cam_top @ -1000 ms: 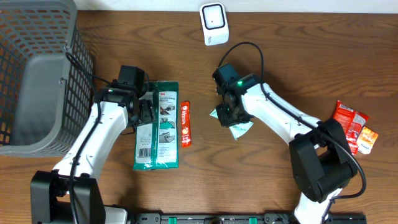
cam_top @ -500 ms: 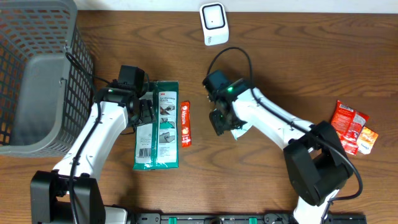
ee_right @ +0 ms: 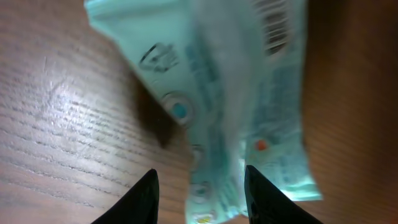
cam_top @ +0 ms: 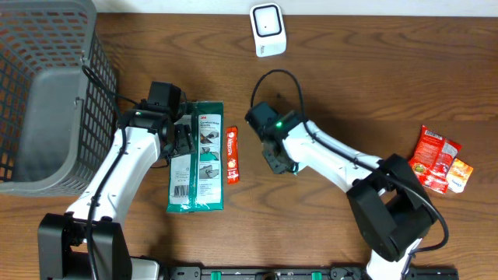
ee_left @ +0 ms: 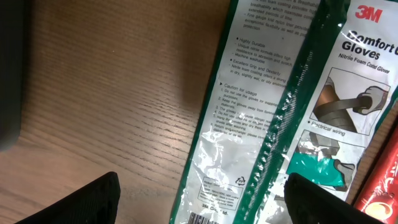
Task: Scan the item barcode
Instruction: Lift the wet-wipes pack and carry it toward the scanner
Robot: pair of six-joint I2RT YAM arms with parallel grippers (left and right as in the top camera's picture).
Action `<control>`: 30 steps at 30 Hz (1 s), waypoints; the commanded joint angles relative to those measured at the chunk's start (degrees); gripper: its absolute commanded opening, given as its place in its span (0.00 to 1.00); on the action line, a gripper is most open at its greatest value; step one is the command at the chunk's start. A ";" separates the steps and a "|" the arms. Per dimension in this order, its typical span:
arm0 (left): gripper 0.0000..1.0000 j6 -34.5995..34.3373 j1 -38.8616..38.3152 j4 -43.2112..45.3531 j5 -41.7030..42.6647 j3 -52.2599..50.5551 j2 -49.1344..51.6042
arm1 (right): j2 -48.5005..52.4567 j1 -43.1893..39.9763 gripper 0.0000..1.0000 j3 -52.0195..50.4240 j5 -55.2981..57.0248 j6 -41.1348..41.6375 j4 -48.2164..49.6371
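Observation:
A pale teal packet (ee_right: 249, 93), blurred, lies between the fingers of my right gripper (ee_right: 200, 196), with its barcode (ee_right: 273, 25) at the far end. It touches the right finger, and bare wood shows beside the left one. Overhead, the right gripper (cam_top: 278, 158) covers nearly all of the teal packet (cam_top: 295, 168). The white scanner (cam_top: 268, 29) stands at the table's back edge. My left gripper (ee_left: 202, 202) is open wide and low over a green 3M gloves packet (ee_left: 267, 112), nothing between its fingers. Overhead, the left gripper (cam_top: 177, 144) sits at the gloves packet's (cam_top: 198, 175) left edge.
A red snack bar (cam_top: 232, 155) lies between the gloves packet and the right gripper. A grey wire basket (cam_top: 47, 93) fills the left side. A red packet (cam_top: 434, 154) and a small orange one (cam_top: 461, 175) lie far right.
The right gripper has moved left toward the red bar, and the teal packet now shows far less beneath it. The left arm has not moved.

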 commanded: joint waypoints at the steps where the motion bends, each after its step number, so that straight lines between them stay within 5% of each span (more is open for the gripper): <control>1: 0.85 0.28 0.35 0.00 -0.33 0.90 -0.42 | -1.55 0.90 0.40 -3.19 1.01 -0.22 2.25; 9: 0.85 0.28 0.35 0.00 -0.33 0.90 -0.42 | -1.55 0.87 0.13 -4.92 1.14 0.63 5.29; 20: 0.85 0.28 0.35 0.00 -0.33 0.90 -0.42 | -1.55 0.85 0.20 -4.90 1.18 1.51 7.37; 22: 0.85 0.28 0.35 0.00 -0.33 0.90 -0.42 | -1.55 0.85 0.17 -4.90 1.18 1.51 7.63; 24: 0.85 0.28 0.35 0.00 -0.33 0.87 -0.42 | -1.55 0.85 0.01 -4.90 1.18 1.51 7.65; 30: 0.85 0.28 0.35 0.00 -0.33 0.90 -0.42 | -4.59 0.68 0.01 -2.73 -5.20 1.51 7.26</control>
